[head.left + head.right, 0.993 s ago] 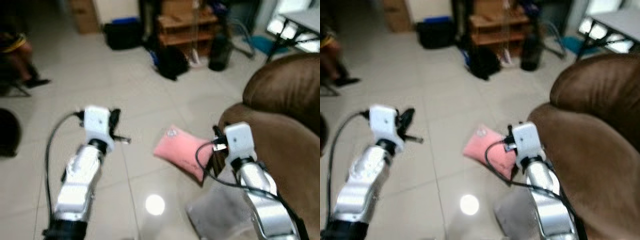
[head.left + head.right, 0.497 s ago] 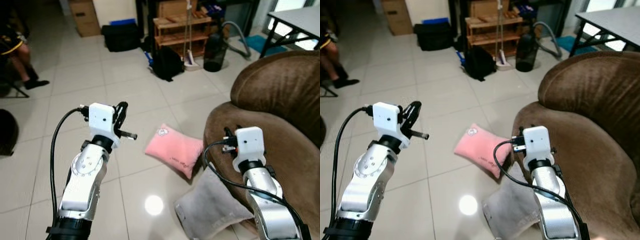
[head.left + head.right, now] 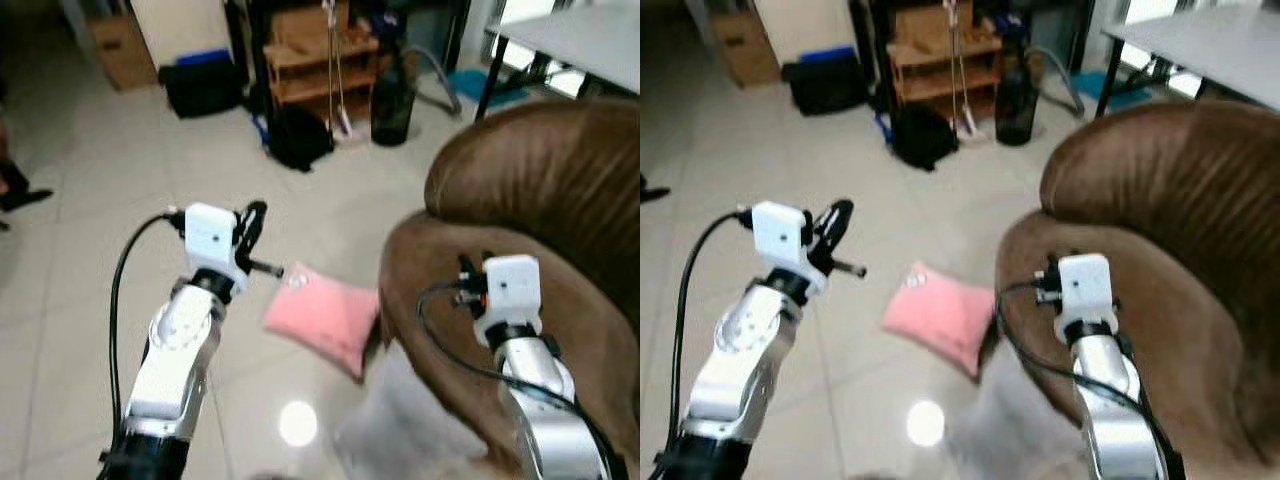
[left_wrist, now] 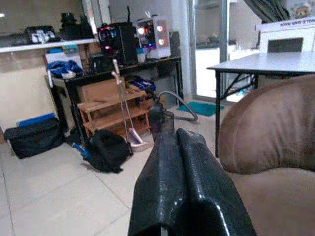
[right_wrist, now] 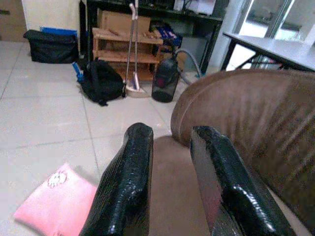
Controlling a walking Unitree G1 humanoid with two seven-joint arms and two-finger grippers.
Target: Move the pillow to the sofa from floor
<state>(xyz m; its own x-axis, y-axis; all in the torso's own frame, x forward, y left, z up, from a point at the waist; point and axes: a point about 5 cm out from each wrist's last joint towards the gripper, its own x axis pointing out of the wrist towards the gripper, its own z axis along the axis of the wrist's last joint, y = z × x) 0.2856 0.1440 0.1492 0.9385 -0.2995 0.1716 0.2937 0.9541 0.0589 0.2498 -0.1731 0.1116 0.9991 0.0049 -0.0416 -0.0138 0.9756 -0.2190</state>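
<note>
One pink pillow on floor by sofa; left claw clenched, right claw released.

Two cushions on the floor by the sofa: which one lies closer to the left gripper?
The pink pillow, lying flat on the tiles just beyond the left gripper. The grey cushion lies further back toward the robot, against the brown sofa.

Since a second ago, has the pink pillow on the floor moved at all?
No. The pink pillow lies on the tiles beside the brown sofa arm, as before; the whole picture shifted, so the camera moved.
</note>
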